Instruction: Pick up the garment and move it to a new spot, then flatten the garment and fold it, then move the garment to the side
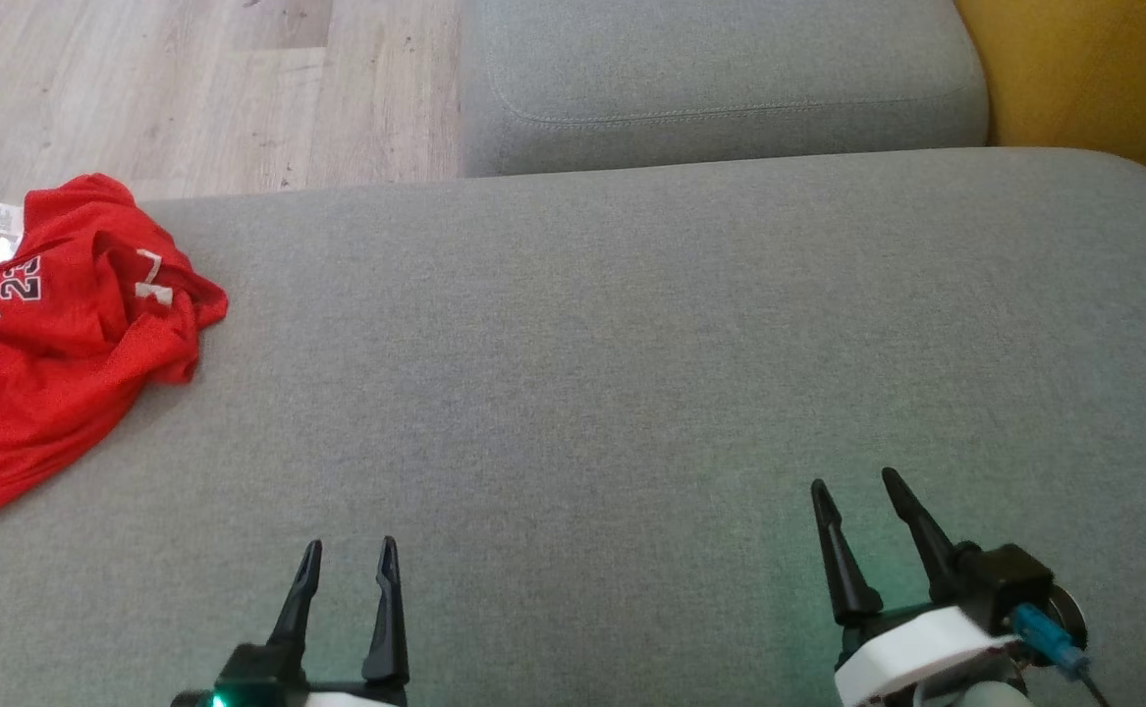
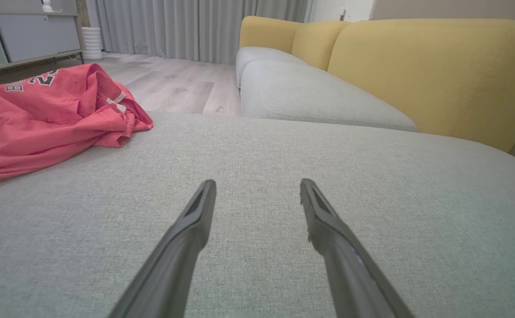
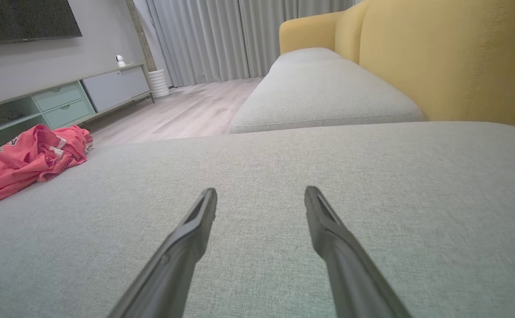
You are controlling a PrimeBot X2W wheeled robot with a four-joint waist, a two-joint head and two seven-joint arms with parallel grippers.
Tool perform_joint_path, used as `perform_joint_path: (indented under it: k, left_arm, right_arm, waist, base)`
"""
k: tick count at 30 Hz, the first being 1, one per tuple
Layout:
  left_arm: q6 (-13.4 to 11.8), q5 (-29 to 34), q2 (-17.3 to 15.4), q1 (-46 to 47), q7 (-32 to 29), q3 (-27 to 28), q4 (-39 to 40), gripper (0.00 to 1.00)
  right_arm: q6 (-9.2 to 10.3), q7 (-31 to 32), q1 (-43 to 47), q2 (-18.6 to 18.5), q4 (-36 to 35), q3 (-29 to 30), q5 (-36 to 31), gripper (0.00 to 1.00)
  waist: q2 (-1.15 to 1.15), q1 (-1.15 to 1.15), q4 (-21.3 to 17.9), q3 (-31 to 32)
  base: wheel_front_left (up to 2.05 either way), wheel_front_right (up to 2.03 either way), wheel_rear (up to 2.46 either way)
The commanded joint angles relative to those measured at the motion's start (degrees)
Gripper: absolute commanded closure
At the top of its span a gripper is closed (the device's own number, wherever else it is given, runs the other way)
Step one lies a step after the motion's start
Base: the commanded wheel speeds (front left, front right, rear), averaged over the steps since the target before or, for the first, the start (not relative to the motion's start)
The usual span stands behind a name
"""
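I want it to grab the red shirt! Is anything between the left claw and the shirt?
Nothing visible is. Bare grey cushion lies between the open left gripper and the crumpled red shirt, which sits at the cushion's left edge.

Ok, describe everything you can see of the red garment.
The red garment looks like a mesh sports jersey, with white, dark-edged lettering that includes the number 23 and small white labels near what looks like its neck opening. It lies crumpled and unfolded in a loose heap, with raised folds at its far end, at the left far corner of the grey cushion, running out of the head view's left edge. Only the cushion is seen touching it.
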State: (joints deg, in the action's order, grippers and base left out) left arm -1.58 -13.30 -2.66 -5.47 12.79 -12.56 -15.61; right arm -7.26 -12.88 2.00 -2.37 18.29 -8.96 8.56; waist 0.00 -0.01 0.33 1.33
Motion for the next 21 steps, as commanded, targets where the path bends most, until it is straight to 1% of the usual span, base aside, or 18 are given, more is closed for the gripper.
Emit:
perform_joint_path:
  k: [1,7,21]
  left_arm:
    - [-0.3,1.7,-0.2,1.3,1.1,1.4,1.5,0.00]
    - [-0.6,4.9,-0.2,0.9,2.2,1.5,1.3,0.00]
    - [-1.3,3.1,-0.2,0.6,2.2,2.5,0.8,0.00]
  right_arm:
    - [-0.22,-1.0,-1.3,-0.5,-1.5,-1.7,-1.9,0.00]
    - [-0.23,-2.1,-1.2,-0.5,-1.3,-2.4,-6.5,0.00]
    - [-0.23,-2.1,-1.2,-0.5,-1.1,-1.8,-6.0,0.00]
  waist:
    - [0.00,0.01,0.0,0.0]
    - [0.00,0.01,0.0,0.1]
    - [0.00,0.01,0.0,0.2]
  base:
    - [0.00,0.00,0.00]
    - [0.00,0.00,0.00]
    - [0.00,0.00,0.00]
